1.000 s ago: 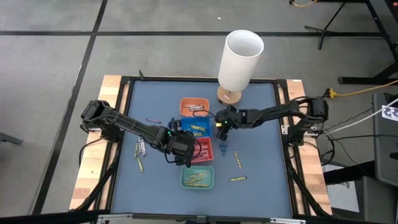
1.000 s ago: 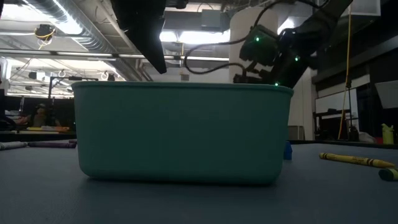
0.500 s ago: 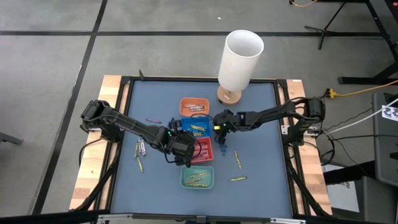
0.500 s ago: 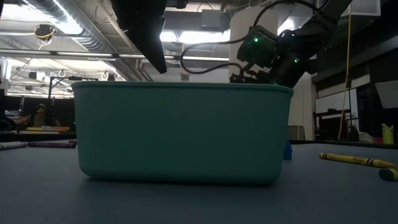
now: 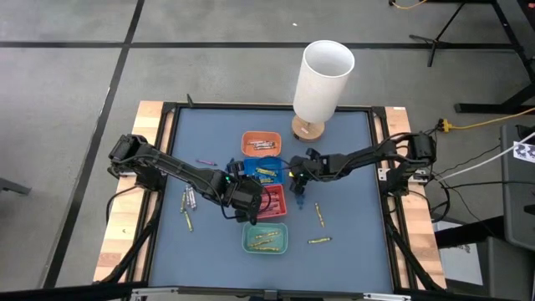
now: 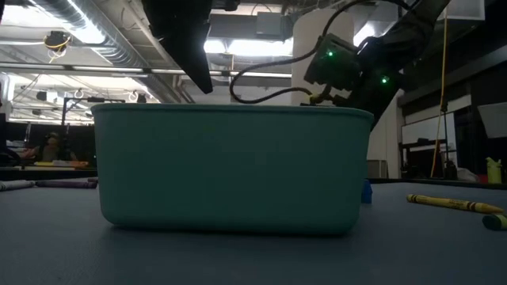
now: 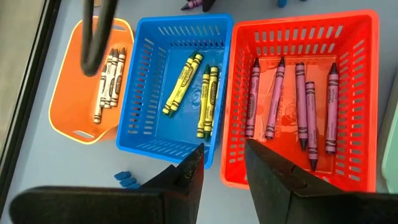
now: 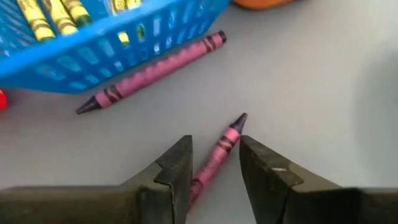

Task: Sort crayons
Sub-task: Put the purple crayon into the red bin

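Four small trays sit in a column at the middle of the surface (image 5: 351, 167) — orange tray (image 7: 74, 93), blue basket (image 7: 155, 93), red basket (image 7: 348, 93), teal tray (image 5: 266, 239) — so each colour has its own bin; yellow crayons (image 7: 205, 93) lie in the blue basket, magenta crayons (image 7: 301, 106) in the red, dark ones in the orange. The right claw (image 8: 214, 165) hangs low over the surface beside the blue basket, jaws parted and gripping nothing, with a loose magenta crayon (image 8: 219, 149) lying between its fingertips — lined up, I judge, for a pick; a second magenta crayon (image 8: 152, 71) lies against the basket wall. The left claw (image 7: 222, 165) hovers above the seam of the blue and red baskets, jaws apart and empty, probably waiting clear of the other arm. More crayons are scattered on the surface: several strays (image 5: 189, 201) near the left arm, others (image 5: 318, 214) toward the right; the tall white cylinder (image 5: 324, 79) stands at the far edge.
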